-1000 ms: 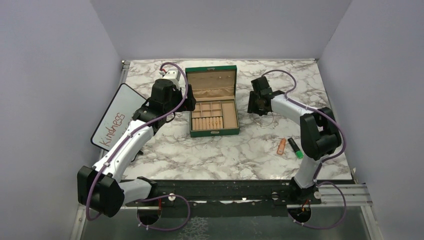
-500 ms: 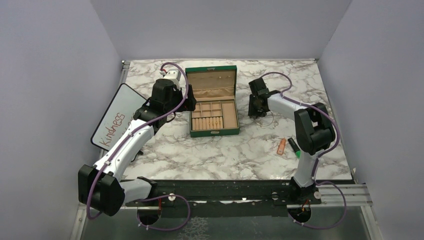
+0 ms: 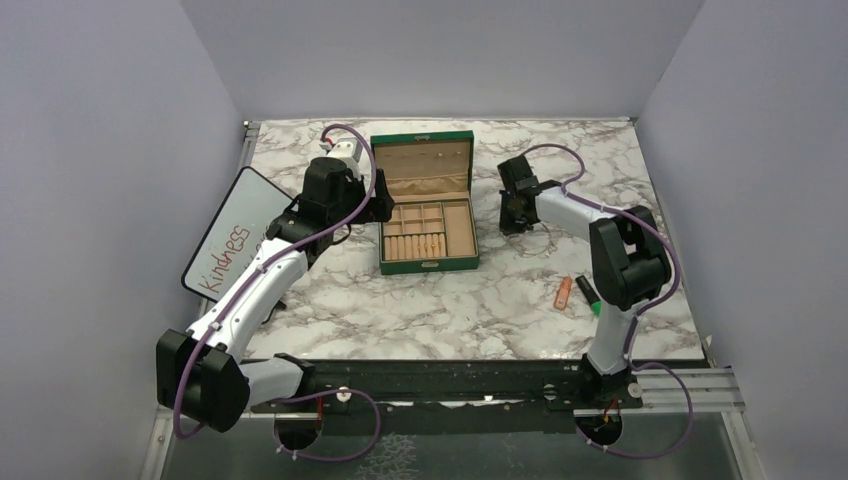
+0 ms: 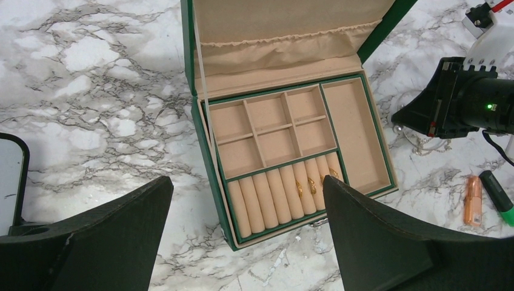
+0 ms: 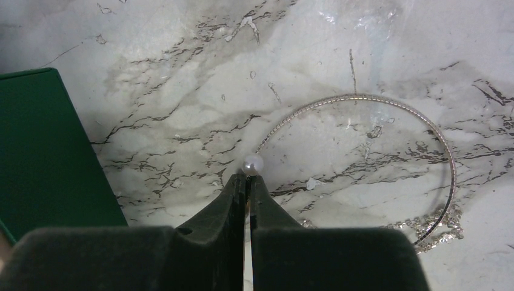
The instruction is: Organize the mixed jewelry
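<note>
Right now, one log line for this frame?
left gripper: open, near jewelry box | right gripper: shut at pearl of necklace loop | rings: in box rolls

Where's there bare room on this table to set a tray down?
Free: the marble between the green box and the black base rail, left of the orange marker. Crowded: right of the box, around the right gripper and necklace.

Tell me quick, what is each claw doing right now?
Left gripper: open, holding nothing.
Right gripper: shut, tips at the necklace pearl; whether it grips cannot be told.
</note>
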Action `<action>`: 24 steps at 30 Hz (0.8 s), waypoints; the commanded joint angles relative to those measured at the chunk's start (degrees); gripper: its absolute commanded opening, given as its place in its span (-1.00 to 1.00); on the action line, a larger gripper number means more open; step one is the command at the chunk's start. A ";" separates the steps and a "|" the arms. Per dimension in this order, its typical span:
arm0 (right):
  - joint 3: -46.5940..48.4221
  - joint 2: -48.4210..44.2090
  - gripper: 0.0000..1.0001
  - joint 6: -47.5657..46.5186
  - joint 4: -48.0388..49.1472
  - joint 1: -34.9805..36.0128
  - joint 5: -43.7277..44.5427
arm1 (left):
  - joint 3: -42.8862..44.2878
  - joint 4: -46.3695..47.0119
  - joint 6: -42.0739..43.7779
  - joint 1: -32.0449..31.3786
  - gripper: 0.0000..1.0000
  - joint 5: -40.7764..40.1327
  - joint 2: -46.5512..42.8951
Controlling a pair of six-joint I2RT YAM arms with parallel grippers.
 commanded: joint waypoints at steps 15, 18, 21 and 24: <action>-6.76 -21.28 -0.88 -1.73 6.57 0.62 -4.44 | -0.39 3.66 -2.59 0.80 0.88 7.84 2.45; -8.05 -24.91 -0.88 -3.03 7.36 1.34 -8.52 | 0.15 4.49 -4.32 0.80 0.88 10.40 3.28; -8.60 -27.80 -0.88 -2.98 6.62 2.85 -9.56 | 2.62 3.42 -8.62 0.88 0.90 14.74 4.87; -9.06 -30.22 -0.88 -2.04 6.01 4.92 -12.66 | 5.23 3.30 -13.18 0.89 0.93 21.01 7.17</action>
